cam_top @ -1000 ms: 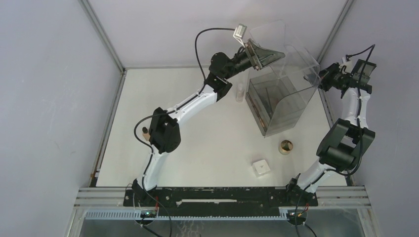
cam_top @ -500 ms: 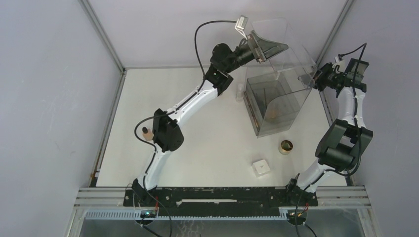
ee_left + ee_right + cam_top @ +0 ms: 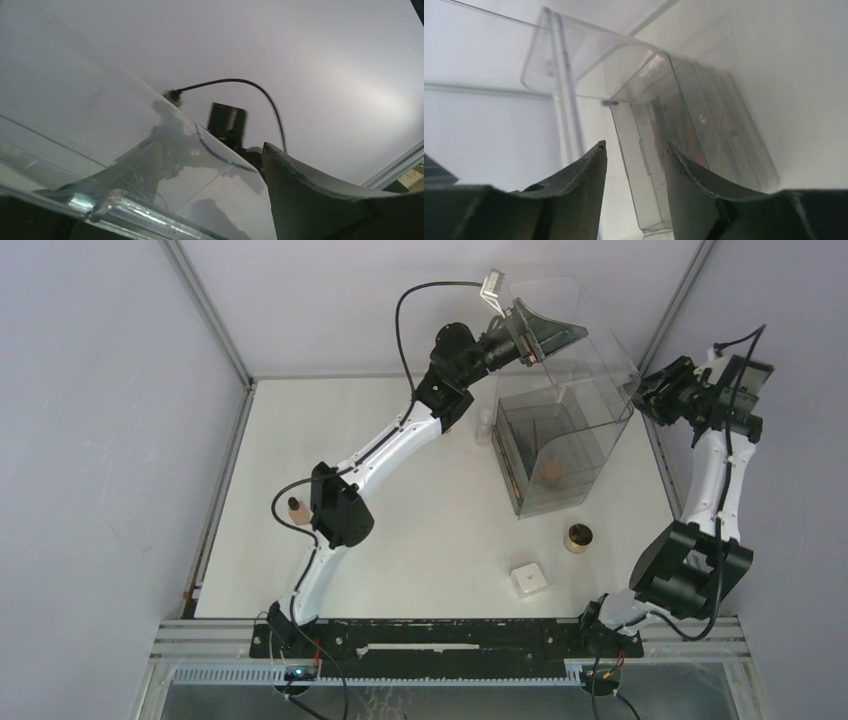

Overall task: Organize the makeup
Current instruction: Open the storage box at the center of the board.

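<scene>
The big clear bin [image 3: 560,445] stands tilted at the back right of the table, and my left gripper [image 3: 537,334] grips its raised upper wall. In the left wrist view that clear wall [image 3: 150,150] runs between my left gripper's [image 3: 210,150] jaws. My right gripper [image 3: 655,392] hangs open just right of the bin, apart from it. In the right wrist view the right gripper [image 3: 635,150] holds nothing, with the bin [image 3: 704,125] beyond it. Makeup lies inside as reddish sticks [image 3: 689,135] and a tan piece [image 3: 552,470]. Loose makeup on the table: a white box [image 3: 527,578] and a round tan puff [image 3: 577,536].
A small tan dark-capped bottle [image 3: 294,508] stands by the left arm's elbow at the left. A small clear bottle [image 3: 485,427] stands just left of the bin. Grey walls and metal frame posts close in the table at the back and both sides.
My right gripper opened, let go of the bin's right edge and drew back to the right. The bin, still held by the left gripper, swung more upright.
</scene>
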{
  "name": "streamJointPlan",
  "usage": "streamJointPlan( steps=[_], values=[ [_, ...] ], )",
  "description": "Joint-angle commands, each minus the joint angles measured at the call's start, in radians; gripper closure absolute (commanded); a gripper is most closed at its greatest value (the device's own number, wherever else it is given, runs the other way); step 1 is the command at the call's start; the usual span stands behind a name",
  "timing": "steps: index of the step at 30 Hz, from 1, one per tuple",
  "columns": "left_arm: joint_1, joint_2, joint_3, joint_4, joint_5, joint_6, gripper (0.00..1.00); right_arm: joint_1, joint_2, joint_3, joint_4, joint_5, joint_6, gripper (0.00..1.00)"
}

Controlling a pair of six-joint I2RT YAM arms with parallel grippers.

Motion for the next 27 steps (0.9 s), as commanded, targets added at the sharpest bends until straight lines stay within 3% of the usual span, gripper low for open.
streamJointPlan(
  steps=[1,7,11,16,27],
  values=[
    [-0.018,0.008,0.073,-0.038,-0.017,0.050,0.22,-0.067,-0.156,0.019,0.017,0.120,0.005,0.44],
    [-0.019,0.014,0.086,-0.049,-0.028,0.056,0.22,-0.101,-0.316,0.019,0.083,0.143,-0.008,0.39],
    [-0.019,0.024,0.091,-0.052,-0.025,0.059,0.22,-0.094,-0.381,0.012,0.208,0.040,-0.024,0.37],
    [-0.024,0.042,0.111,-0.041,-0.026,0.040,0.22,-0.086,-0.475,-0.084,0.359,-0.018,-0.165,0.33],
    [-0.024,0.021,0.104,-0.078,-0.004,0.067,0.22,-0.065,-0.590,-0.173,0.354,-0.139,-0.387,0.31]
  ],
)
